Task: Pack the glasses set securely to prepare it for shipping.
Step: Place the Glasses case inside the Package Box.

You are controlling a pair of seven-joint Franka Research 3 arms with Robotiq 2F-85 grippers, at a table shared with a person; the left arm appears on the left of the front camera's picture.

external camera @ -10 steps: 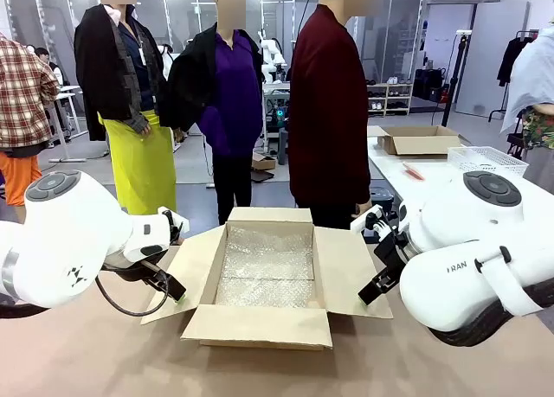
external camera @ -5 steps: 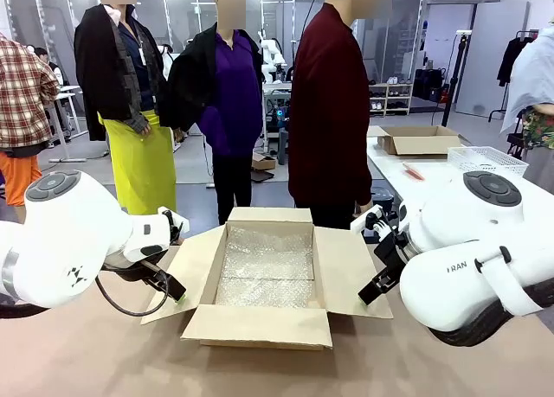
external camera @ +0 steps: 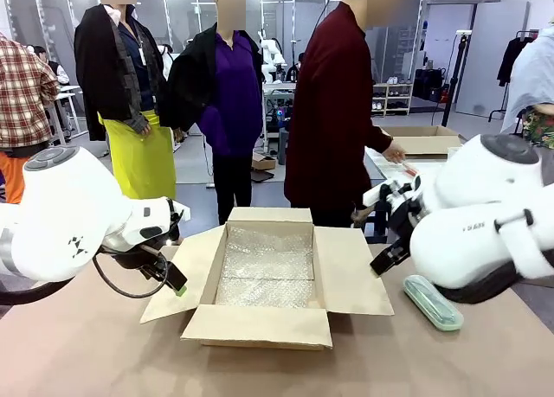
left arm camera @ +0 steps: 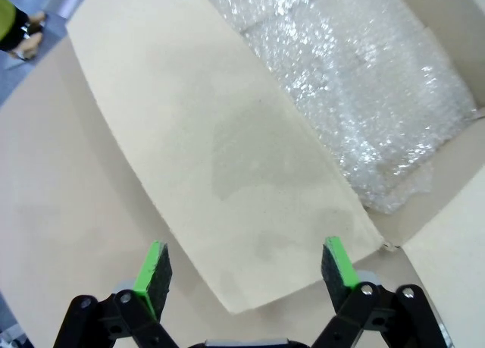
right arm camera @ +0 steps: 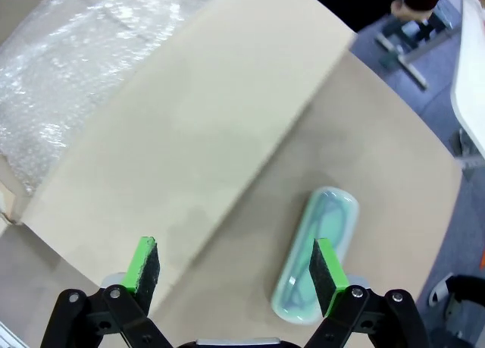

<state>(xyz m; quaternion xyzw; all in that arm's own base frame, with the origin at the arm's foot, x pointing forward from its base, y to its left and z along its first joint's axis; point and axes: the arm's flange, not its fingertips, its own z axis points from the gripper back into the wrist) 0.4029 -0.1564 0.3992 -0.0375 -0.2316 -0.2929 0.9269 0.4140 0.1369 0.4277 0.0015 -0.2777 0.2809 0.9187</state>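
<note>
Right of the box (external camera: pixel 264 323), on the table: mint case (right arm camera: pixel 318 253), seemingly shut. Left gripper (left arm camera: pixel 244 266) and right gripper (right arm camera: pixel 235 276): fingers spread, empty. We centre the right gripper across the case's narrow width, then lower squarely.

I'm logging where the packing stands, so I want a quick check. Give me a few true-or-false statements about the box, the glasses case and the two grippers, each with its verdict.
1. The open brown cardboard box is lined with clear bubble wrap. True.
2. The mint green oblong glasses case lies inside the box. False: it lies on the table, beside the box's right flap.
3. The left gripper and the right gripper are both open and empty. True.
4. The box is folded shut. False: its top is open, with the flaps spread outward.
</note>
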